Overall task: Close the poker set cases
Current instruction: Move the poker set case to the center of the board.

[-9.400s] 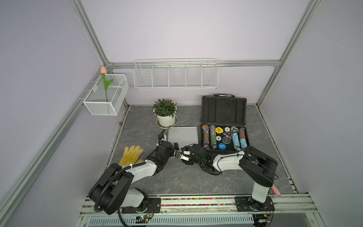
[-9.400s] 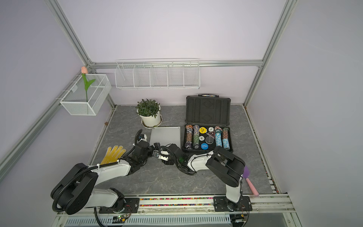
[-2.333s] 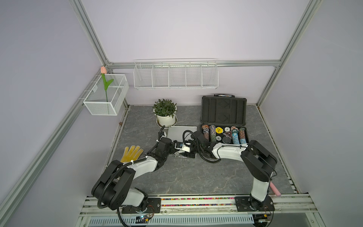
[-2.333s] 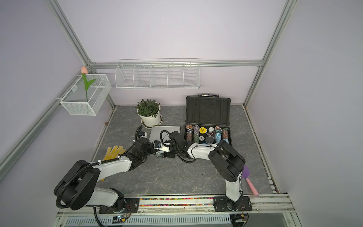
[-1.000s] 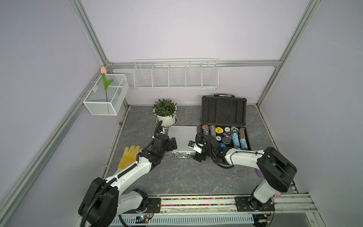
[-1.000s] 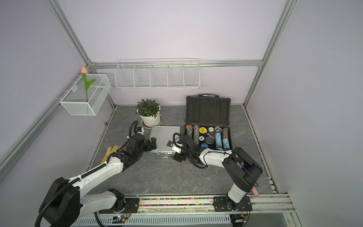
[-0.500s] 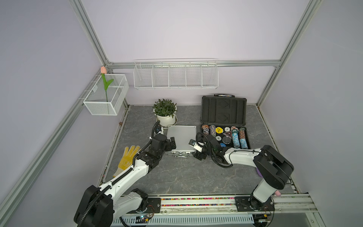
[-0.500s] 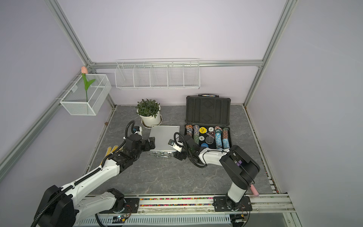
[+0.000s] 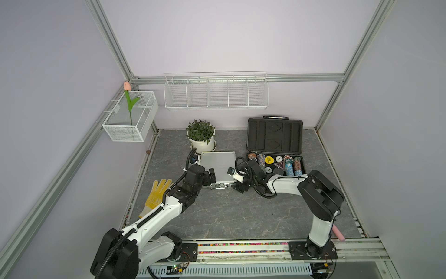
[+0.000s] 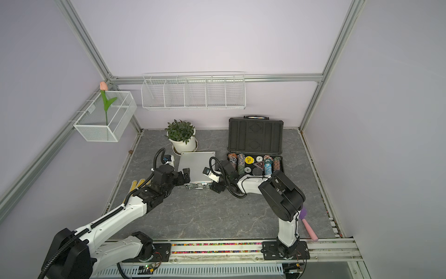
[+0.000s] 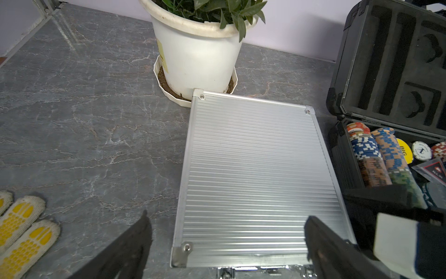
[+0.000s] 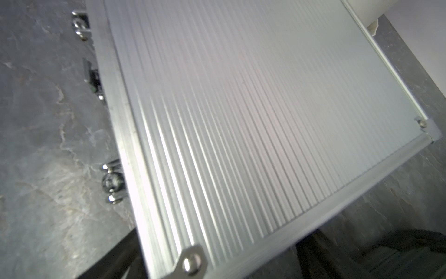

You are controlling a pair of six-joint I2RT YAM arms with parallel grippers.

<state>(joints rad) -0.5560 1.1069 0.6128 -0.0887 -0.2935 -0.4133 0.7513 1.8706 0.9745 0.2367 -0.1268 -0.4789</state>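
Dark-grey case (image 9: 274, 137) lid looks stiff, push its top edge (chip-heavy base should sit tight); left tool (image 9: 210, 177) spread, empty, right tool (image 9: 240, 187) spread around the silver case's corner.

Plain lilac walls (image 9: 217, 36) meet at aluminium frame posts (image 9: 109, 46), under soft, even light. Floor (image 9: 229, 217) is a grey marble-pattern slab. A long white wire basket (image 9: 216, 96) hangs on the back wall, a smaller mesh basket (image 9: 125, 134) on the side rail.
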